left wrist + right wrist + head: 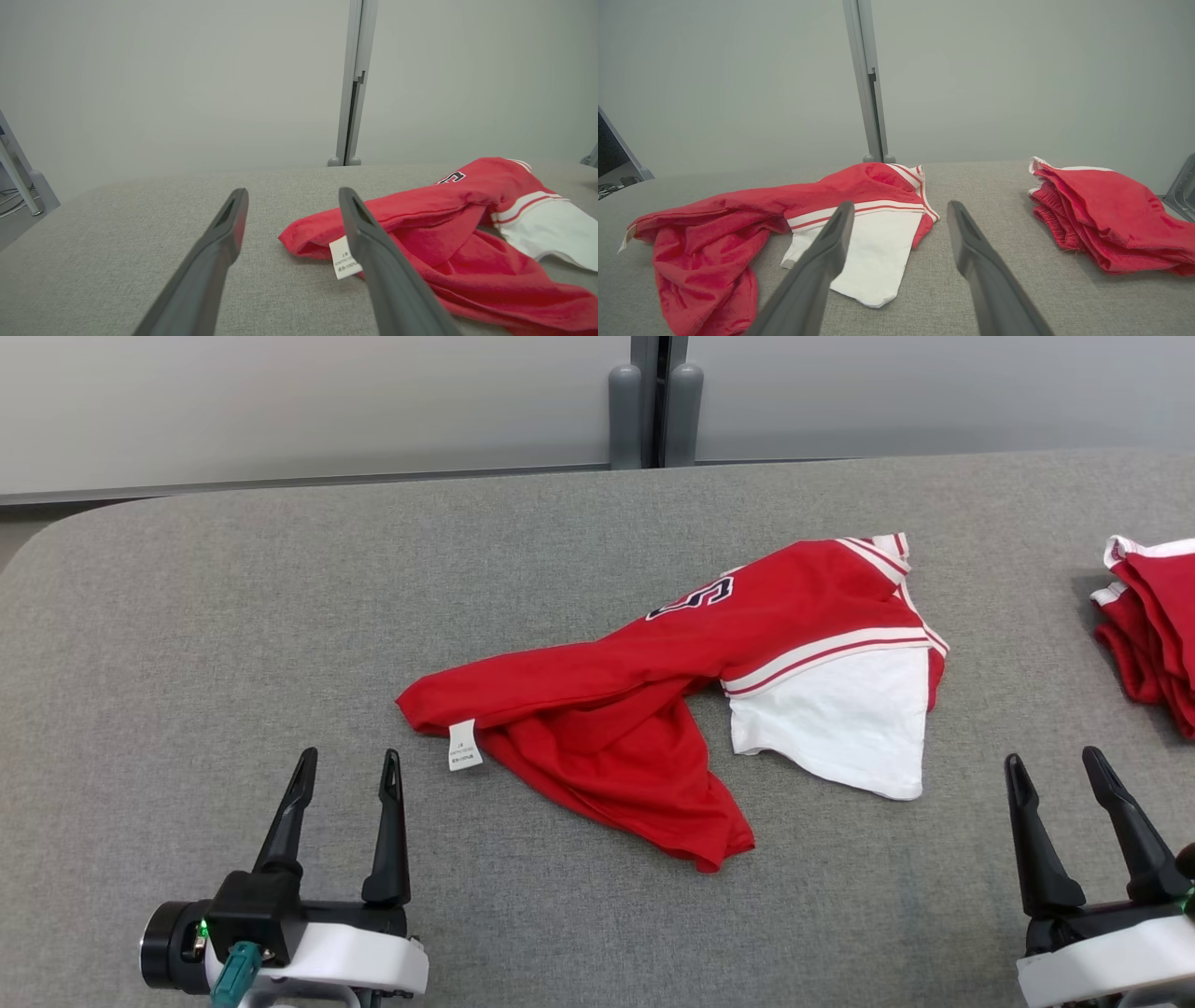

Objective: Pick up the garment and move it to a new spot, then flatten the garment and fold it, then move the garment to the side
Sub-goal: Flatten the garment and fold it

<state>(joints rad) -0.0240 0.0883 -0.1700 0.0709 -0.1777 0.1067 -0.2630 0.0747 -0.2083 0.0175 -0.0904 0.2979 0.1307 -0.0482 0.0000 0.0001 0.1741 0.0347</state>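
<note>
Left gripper [349, 753]: near left, fingers spread wide with nothing between them, tips just short of the shirt's label.
Table [233, 616]: grey woven cover, rounded far-left corner, runs the full width.
Shirt [653, 700]: red with a white panel and striped trim, crumpled at the table's middle; white label [464, 745] at its near-left end.
Wall [280, 411]: pale grey panels behind the table, joined by a grey post [684, 415].
Right gripper [1052, 756]: near right, fingers wide apart, empty, apart from the shirt.
Pile [1153, 625]: folded red clothes with white trim at the table's right edge, well apart from the shirt.
</note>
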